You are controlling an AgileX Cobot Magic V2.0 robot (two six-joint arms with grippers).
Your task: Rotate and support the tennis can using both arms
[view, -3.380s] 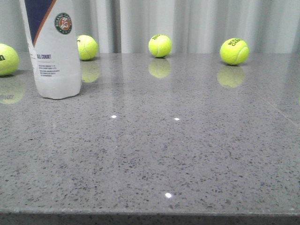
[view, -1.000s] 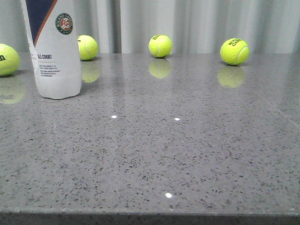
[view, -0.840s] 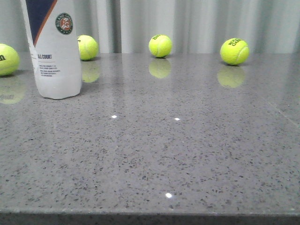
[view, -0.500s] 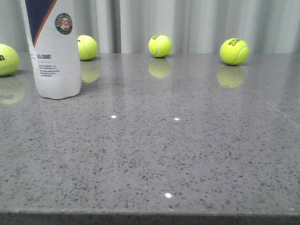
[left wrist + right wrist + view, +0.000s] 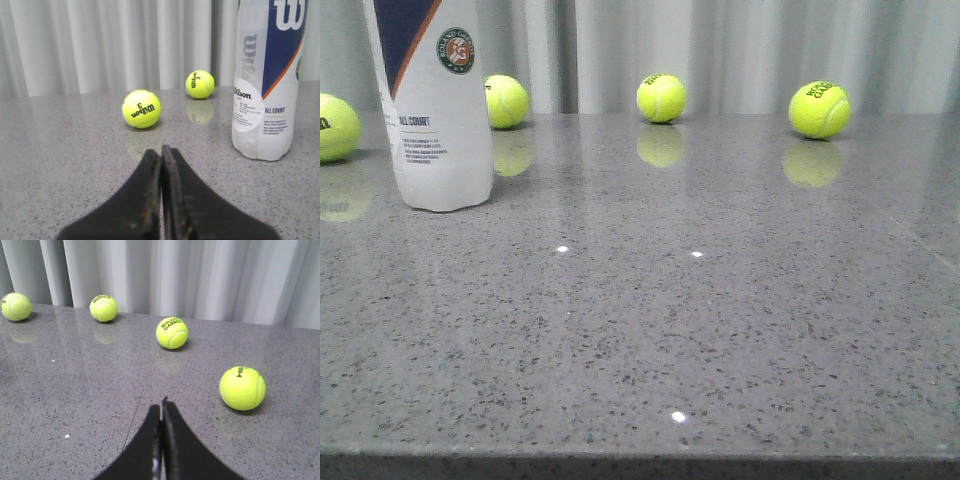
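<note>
The tennis can (image 5: 438,110) stands upright at the far left of the grey table, its top cut off by the frame; white label, navy area, orange stripe, round red-green logo. It also shows in the left wrist view (image 5: 265,80) with Wilson text, ahead of and to one side of my left gripper (image 5: 161,152), which is shut and empty, low over the table. My right gripper (image 5: 161,407) is shut and empty over bare table, with the can out of its view. Neither arm shows in the front view.
Several yellow-green tennis balls lie along the back of the table (image 5: 660,330): one at far left (image 5: 335,126), one behind the can (image 5: 507,100), one mid-back (image 5: 661,97), one right (image 5: 819,109). A ball (image 5: 242,387) lies near my right gripper. A grey curtain hangs behind.
</note>
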